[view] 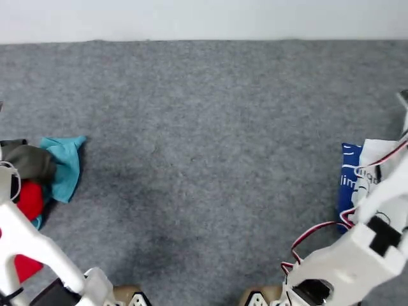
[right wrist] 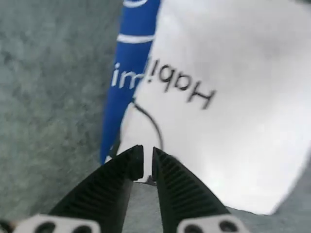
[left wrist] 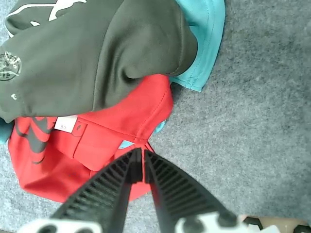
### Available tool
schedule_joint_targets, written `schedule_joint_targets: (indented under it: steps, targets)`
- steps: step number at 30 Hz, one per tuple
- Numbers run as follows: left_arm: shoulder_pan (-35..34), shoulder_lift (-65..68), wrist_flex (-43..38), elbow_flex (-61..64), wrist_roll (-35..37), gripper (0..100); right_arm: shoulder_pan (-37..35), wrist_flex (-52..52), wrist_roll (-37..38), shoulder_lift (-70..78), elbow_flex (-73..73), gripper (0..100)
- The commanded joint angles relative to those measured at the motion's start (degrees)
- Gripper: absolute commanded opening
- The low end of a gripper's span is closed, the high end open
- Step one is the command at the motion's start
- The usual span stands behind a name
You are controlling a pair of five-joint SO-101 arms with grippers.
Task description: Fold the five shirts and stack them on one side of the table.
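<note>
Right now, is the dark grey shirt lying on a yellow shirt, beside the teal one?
Not quite: the dark grey cloth shirt lies on a red cloth shirt, not yellow, beside the teal cloth shirt. The left wrist view shows it.

Shirt heap (view: 38,166) at table (view: 204,115) left edge; shirt stack (view: 370,153) at right edge.

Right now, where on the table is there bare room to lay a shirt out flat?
The wide middle of the table is bare, from the teal shirt across to the blue shirt. It is crowded at the left edge, where the dark shirt and red shirt pile up, and at the right by the white shirt.
</note>
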Motion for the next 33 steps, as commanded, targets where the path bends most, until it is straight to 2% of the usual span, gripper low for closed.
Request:
schedule_joint_targets:
  steps: [1,8,18,25,33]
  targets:
    - [0.00,-1.85,0.09,-0.13,-0.35,1,-0.75,0.92,-0.70,1.71,-0.26,0.6]
    - [0.00,-1.85,0.18,-0.22,-0.35,1,0.57,-1.80,-0.62,10.07,-0.09,0.9]
    - [0.09,-1.85,0.18,-0.31,-0.35,1,-2.15,5.67,-3.16,17.10,0.00,0.9]
    - [0.35,-1.76,0.18,-0.31,-0.35,1,-1.98,5.67,-2.99,10.51,-0.09,0.9]
    - [4.84,-1.85,0.35,-0.31,-0.18,1,-2.07,5.67,-2.99,-6.90,-0.09,0.9]
